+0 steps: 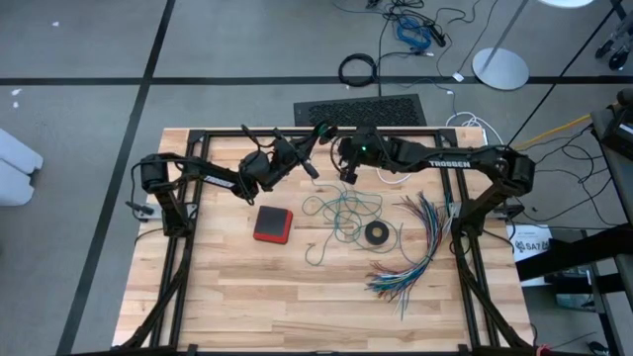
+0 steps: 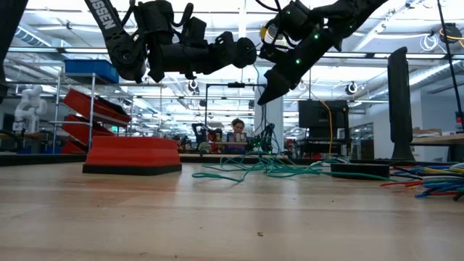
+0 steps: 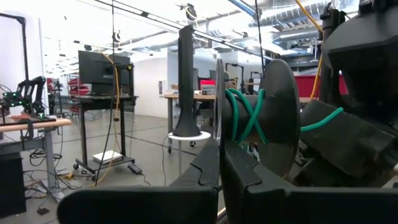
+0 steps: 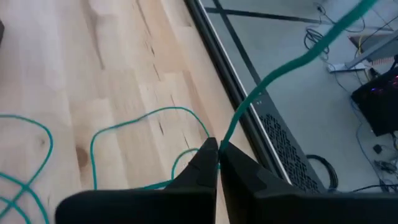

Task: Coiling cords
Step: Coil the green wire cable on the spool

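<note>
The teal-green cord (image 1: 341, 213) lies in loose loops on the wooden table, and one end is wound on a small dark spool (image 3: 249, 118). My left gripper (image 1: 318, 133) is shut on this spool, high above the table's far middle. My right gripper (image 1: 348, 176), just beside it and a little lower, is shut on the cord (image 4: 219, 149) between the spool and the table. I can make out the white cord. My left gripper pinches the thin flange of the spool at its rim (image 3: 219, 134) between its two fingers. The fingers come roughly level from the table's left. The spool is lifted clear, its axis level, with several turns of teal cord (image 3: 239, 121) round its core. My right gripper pinches a single strand of the teal cord (image 4: 221, 142) at its fingertips, which slant down toward the table. Above the fingers the cord (image 4: 305, 56) runs nearly straight to the spool. Below them it falls slack to loops on the table (image 4: 149, 118).
A flat red box (image 1: 273, 224) lies left of the cord loops. A small black ring (image 1: 377, 233) lies right of them, then a fanned bundle of multicoloured wires (image 1: 415, 247). The table's dark frame rail (image 4: 217, 43) runs along the far edge.
</note>
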Robot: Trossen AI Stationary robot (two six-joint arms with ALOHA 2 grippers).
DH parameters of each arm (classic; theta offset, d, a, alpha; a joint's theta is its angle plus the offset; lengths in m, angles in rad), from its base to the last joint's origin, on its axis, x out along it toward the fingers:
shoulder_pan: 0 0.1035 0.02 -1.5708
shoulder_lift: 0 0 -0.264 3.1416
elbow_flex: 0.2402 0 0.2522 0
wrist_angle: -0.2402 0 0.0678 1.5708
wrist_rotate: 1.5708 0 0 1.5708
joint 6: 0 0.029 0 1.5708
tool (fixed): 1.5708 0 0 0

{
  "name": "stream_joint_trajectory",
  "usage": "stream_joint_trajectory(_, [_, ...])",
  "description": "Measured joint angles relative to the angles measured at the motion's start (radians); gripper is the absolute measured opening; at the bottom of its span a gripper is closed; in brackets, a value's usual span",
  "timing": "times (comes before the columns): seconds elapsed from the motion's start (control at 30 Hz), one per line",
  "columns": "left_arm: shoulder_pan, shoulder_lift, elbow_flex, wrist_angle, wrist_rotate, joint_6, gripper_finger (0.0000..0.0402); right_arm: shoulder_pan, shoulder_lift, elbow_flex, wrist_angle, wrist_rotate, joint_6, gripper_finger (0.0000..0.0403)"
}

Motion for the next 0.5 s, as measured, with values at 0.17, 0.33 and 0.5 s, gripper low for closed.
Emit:
stream_joint_trajectory(0.17, [0.000,0.000,0.000,-0.002,-0.002,0.008,0.0002,0.011,0.000,-0.007,0.056,-0.003,0.045,0.0001])
stream_joint_trajectory(0.33, [0.000,0.000,0.000,-0.005,-0.007,0.042,0.0002,0.026,0.000,0.003,0.086,-0.004,0.078,0.0000])
stream_joint_trajectory(0.5, [0.000,0.000,0.000,-0.018,-0.008,0.060,0.0002,0.026,0.000,0.018,0.083,-0.005,0.092,0.0000])
